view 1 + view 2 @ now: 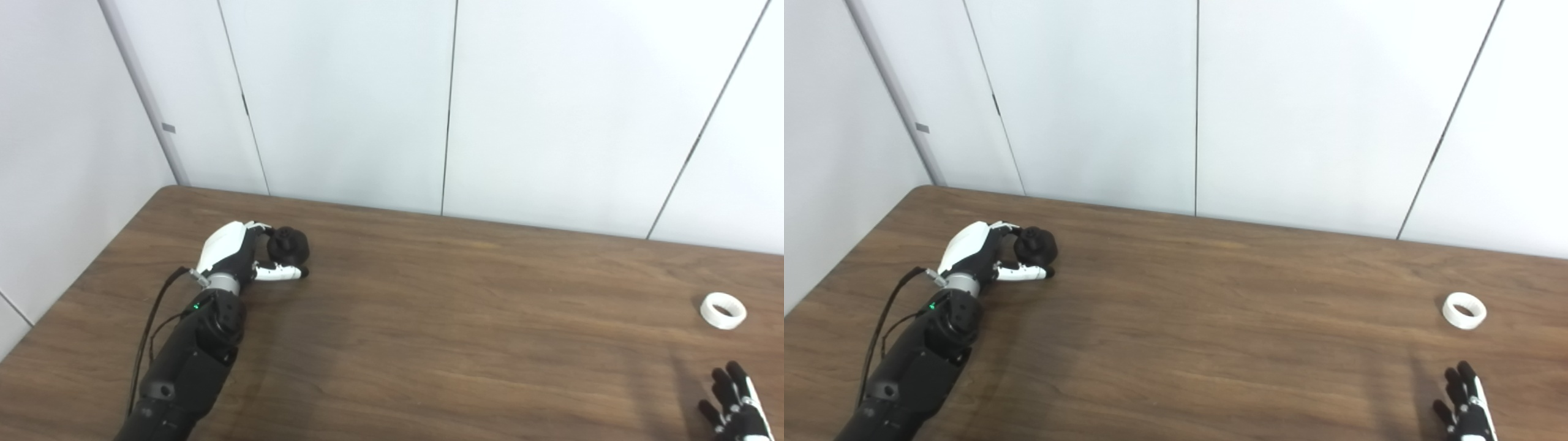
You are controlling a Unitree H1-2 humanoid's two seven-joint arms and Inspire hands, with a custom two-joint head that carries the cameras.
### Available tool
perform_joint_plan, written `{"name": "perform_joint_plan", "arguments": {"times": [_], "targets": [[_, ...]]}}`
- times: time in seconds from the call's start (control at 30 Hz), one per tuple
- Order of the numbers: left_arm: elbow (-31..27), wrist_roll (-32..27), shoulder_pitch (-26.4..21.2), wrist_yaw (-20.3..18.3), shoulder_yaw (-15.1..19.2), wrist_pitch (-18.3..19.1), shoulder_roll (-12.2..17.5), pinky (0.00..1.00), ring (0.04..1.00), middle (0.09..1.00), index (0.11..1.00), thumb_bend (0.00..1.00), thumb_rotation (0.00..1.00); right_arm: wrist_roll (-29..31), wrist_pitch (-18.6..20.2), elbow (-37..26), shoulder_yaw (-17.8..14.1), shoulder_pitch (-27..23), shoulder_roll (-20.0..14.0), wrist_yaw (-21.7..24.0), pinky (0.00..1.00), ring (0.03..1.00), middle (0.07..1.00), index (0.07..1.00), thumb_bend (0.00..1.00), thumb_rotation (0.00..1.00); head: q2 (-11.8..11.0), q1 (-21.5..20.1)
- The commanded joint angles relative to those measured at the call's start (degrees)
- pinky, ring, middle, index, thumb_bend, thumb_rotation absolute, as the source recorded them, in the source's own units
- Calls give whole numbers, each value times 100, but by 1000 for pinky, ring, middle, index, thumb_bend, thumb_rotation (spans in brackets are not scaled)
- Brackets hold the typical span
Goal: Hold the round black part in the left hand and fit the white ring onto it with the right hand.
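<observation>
At 9 o'clock on the brown wooden table (429,318), the left hand (236,254) curls around the round black plastic part (288,244). The white plastic ring (723,310) lies untouched at 3 o'clock, near the right hand (735,407), whose fingers are spread. Judged next: grasp the ring.

Bright, even light from above, no hard glare. Walls (551,92) near washed out upper right. Table (429,318) shows a soft sheen mid-frame and faint diffuse shadows beside the left arm (190,361), lower left. Both views slightly soft, mild compression blur, no obvious edge distortion.
</observation>
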Motion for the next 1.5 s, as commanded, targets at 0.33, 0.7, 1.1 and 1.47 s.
{"name": "perform_joint_plan", "arguments": {"times": [0.33, 0.7, 1.1, 1.47], "targets": [[-130, -82, -303, 199, 77, -83, 180, 1000, 983, 929, 739, 882, 319, 36, -50, -98, -59, 20, -100, 44, 1000, 1000, 984, 1000, 531, 1000, 35, -28], [-102, -82, -316, 343, 101, -114, 150, 1000, 955, 892, 692, 851, 282, 26, 2, -121, -57, 26, -79, 19, 1000, 1000, 979, 1000, 555, 1000, 37, -44], [48, -137, -377, 454, 64, -211, 150, 1000, 941, 884, 686, 845, 273, -89, -88, -133, -36, 43, -90, 30, 1000, 1000, 971, 1000, 546, 1000, 41, -68], [112, -154, -428, 420, 23, -253, 141, 1000, 934, 875, 695, 869, 282, -3, -41, -149, -51, 45, -63, 38, 1000, 1000, 969, 1000, 562, 1000, 41, -92]]}}
